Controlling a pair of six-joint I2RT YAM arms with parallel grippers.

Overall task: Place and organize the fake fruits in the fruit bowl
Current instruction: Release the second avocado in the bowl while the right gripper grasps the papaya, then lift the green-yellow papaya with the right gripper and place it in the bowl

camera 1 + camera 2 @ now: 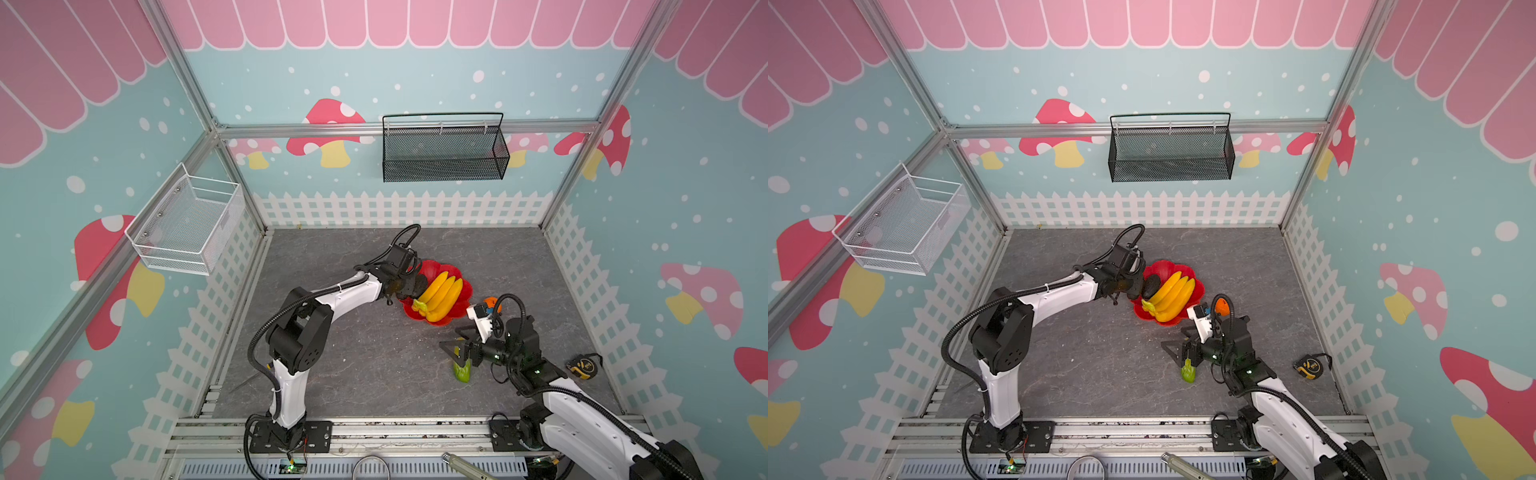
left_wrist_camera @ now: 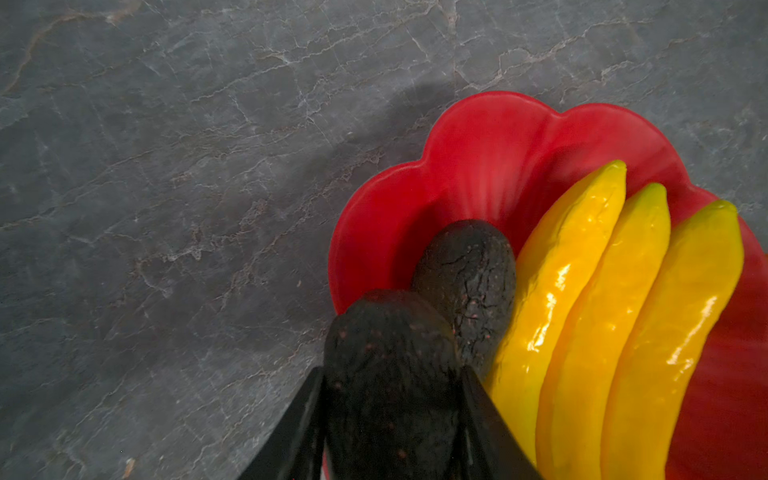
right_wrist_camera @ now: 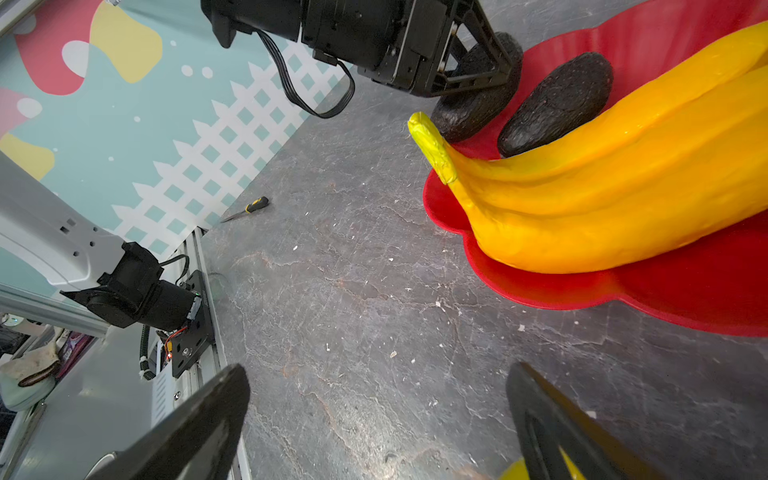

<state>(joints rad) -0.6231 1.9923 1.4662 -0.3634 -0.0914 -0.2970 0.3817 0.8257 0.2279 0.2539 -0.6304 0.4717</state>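
Left fingers (image 2: pixel 297 428) narrow, clamping bumpy avocado (image 2: pixel 386 332) at bowl (image 2: pixel 478 145) rim, 9 o'clock side, next to second avocado (image 2: pixel 469 270). Probably light, stiff, grippy. Right fingers (image 3: pixel 552 424) wide over glossy green fruit (image 1: pixel 462 372) on worktop, 5 o'clock from bowl. Looks slippery, so grip across middle.

Banana bunch (image 1: pixel 441 294) in red bowl (image 1: pixel 435 266); left gripper (image 1: pixel 404 287) at rim with 1 dark avocado (image 1: pixel 411 293); right gripper (image 1: pixel 456 340) spread over yellow-green fruit (image 1: pixel 463 372).

bananas (image 1: pixel 440 296) in bowl (image 1: pixel 437 266), orange (image 1: pixel 488 300) right of it
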